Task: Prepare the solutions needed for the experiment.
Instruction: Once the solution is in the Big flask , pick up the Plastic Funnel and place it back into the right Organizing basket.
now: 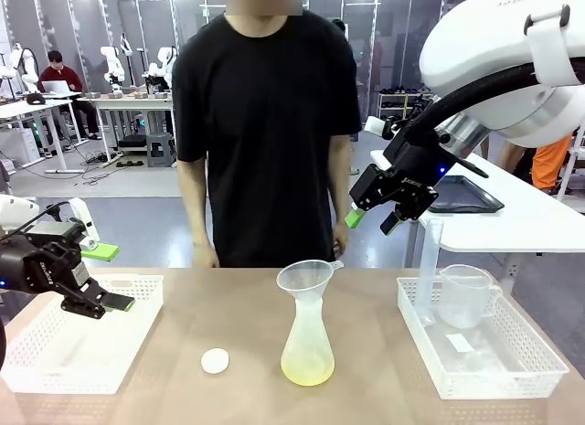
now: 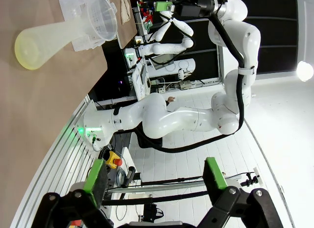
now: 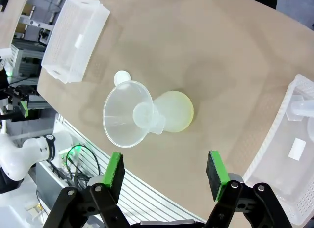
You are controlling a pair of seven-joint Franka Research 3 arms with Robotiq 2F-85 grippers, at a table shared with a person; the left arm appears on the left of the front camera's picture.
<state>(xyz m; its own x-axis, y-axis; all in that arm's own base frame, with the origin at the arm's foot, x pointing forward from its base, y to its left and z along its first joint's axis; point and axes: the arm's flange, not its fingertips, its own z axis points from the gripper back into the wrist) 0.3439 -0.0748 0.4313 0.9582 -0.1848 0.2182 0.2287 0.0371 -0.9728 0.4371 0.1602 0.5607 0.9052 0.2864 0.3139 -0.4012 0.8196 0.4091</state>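
The solutions sit in the flask under a funnel on the desk; your left claw and right claw hang released, empty.

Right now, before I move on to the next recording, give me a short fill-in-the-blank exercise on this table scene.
1. A clear ___ sits in the neck of the conical flask.
2. The liquid at the bottom of the flask is pale ___.
3. The measuring jug stands in the white basket on the robot's ___ side.
4. The left gripper and the right gripper both have their jaws ___.
Missing words: funnel; yellow; right; open.
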